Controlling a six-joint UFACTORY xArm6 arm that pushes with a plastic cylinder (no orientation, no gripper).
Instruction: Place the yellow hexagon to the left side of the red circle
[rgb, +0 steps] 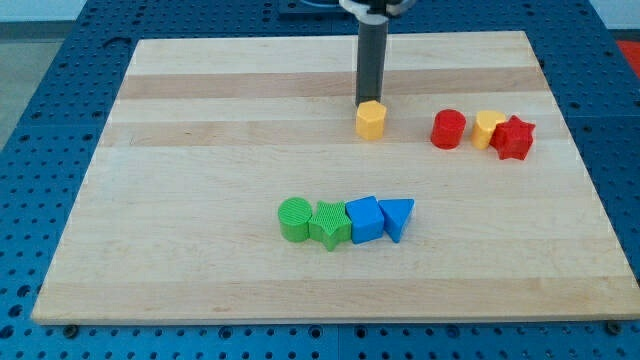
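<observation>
The yellow hexagon (371, 120) sits on the wooden board, above the board's middle. My tip (369, 102) stands right at the hexagon's top edge, touching or nearly touching it. The red circle (448, 129) lies to the hexagon's right, about a block and a half away. Both sit at about the same height in the view.
A yellow heart-like block (487, 128) and a red star (514, 138) touch each other just right of the red circle. Lower down, a row holds a green circle (294, 219), a green star (329, 225), a blue cube (365, 219) and a blue triangle (397, 217). The board (180, 180) lies on a blue perforated table.
</observation>
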